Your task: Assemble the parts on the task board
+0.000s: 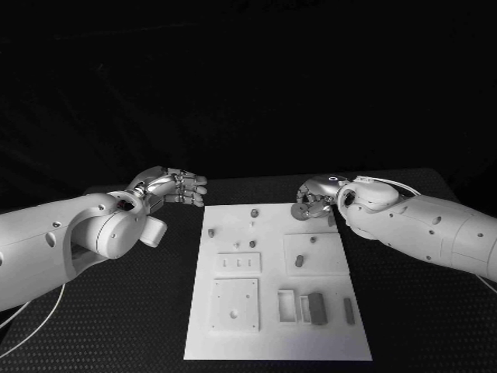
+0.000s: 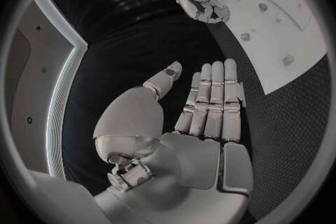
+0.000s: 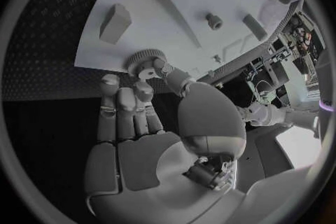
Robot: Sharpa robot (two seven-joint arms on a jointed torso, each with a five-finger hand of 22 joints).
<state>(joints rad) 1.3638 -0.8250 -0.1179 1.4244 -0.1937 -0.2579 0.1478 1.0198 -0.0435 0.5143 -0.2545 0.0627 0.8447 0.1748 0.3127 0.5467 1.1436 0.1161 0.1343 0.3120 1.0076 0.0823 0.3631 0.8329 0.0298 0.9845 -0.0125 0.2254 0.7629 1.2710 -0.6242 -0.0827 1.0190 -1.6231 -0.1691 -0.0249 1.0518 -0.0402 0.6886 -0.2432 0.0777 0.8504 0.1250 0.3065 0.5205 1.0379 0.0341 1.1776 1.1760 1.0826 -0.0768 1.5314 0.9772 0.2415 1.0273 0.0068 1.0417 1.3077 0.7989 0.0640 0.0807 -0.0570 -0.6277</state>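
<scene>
A small, stiff, likely light gear (image 3: 142, 60) at the task board's (image 1: 316, 342) far edge is pinched at its smooth hub by the right hand (image 1: 316, 200); the left hand (image 2: 210, 106) is held flat, empty.

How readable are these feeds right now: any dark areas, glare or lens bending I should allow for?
Head view: surroundings black, but the task board is evenly lit and its parts readable. Left wrist view: fisheye curves the board's edges; the left hand is sharp. Right wrist view: the right hand sharp, a toothed round part at its fingertips, bright room patches at the rim.
</scene>
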